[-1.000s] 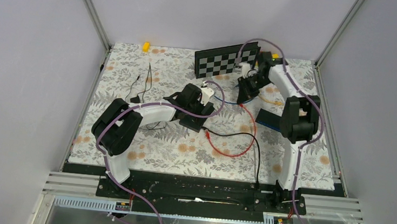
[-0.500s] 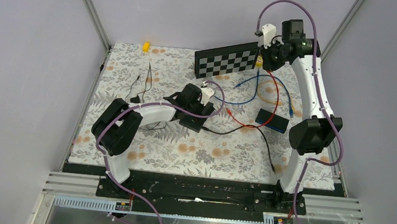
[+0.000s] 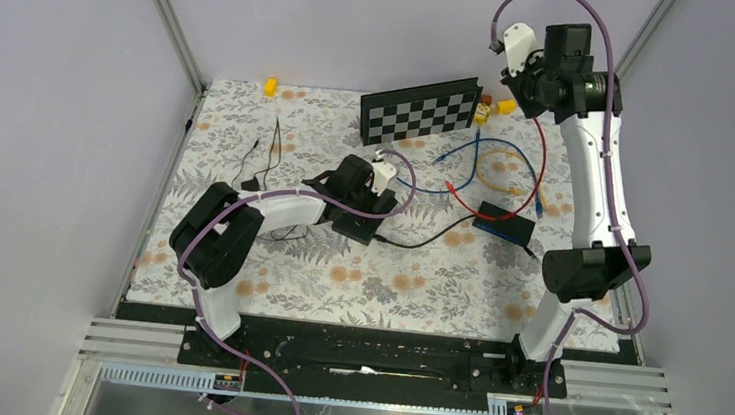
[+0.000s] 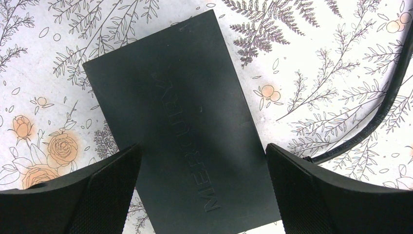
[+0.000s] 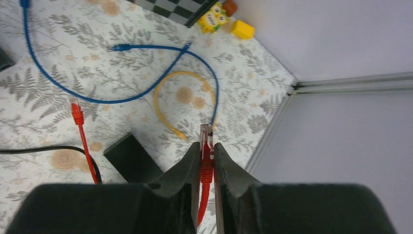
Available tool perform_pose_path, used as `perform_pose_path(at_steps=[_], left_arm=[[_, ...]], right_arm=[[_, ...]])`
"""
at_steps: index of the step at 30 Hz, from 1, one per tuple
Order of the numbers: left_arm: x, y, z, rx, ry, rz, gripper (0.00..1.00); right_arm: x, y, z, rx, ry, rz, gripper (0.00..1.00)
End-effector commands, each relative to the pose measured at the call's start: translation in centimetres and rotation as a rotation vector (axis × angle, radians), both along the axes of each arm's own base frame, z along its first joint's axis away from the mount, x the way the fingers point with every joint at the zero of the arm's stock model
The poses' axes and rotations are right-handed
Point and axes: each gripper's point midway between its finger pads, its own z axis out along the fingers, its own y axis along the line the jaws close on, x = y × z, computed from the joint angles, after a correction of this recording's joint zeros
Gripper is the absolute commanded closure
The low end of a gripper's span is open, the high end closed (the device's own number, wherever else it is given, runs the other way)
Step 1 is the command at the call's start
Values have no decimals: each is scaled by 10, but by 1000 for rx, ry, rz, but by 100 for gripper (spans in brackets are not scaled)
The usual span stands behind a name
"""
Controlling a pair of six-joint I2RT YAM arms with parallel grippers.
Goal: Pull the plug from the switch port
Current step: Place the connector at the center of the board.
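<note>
The right gripper (image 5: 206,146) is raised high over the far right corner of the flower-printed mat (image 4: 316,73). Its 2 fingers are pressed together on the clear-tipped red plug (image 5: 206,132) of a red patch cable. The plug stands upright between the fingertips, its clear end poking just past them and its red boot running down through the narrow gap. It sits in no port and is well apart from the small black switch box (image 5: 131,158), which lies flat on the mat below. The cable's other red end (image 5: 76,111) rests loose on the mat near a thin blue cable (image 5: 122,47) and a curled yellow cable (image 5: 186,73).

The left gripper (image 4: 202,195) is low over the mat with its jaws spread wide. A flat black rectangular box embossed MERCURY (image 4: 180,122) lies between the 2 fingers. Whether they touch its sides cannot be told. A black cable (image 4: 384,112) curves past just right of it.
</note>
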Motion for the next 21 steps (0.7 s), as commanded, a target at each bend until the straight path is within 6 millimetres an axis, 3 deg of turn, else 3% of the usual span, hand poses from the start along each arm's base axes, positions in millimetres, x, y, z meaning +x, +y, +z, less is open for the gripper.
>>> perform_pose_path(at_steps=[1, 6, 11, 21], left_arm=[[-4, 18, -7, 74, 28, 25, 2], [-4, 18, -8, 76, 30, 24, 2], [-3, 18, -9, 77, 31, 24, 2], [-3, 18, -5, 70, 23, 25, 2]], right_arm=[[-14, -18, 63, -81, -188, -33, 100], [-21, -42, 92, -185, -275, -102, 100], [-35, -53, 119, -220, -347, -132, 100], [-52, -96, 160, -443, -450, -275, 100]])
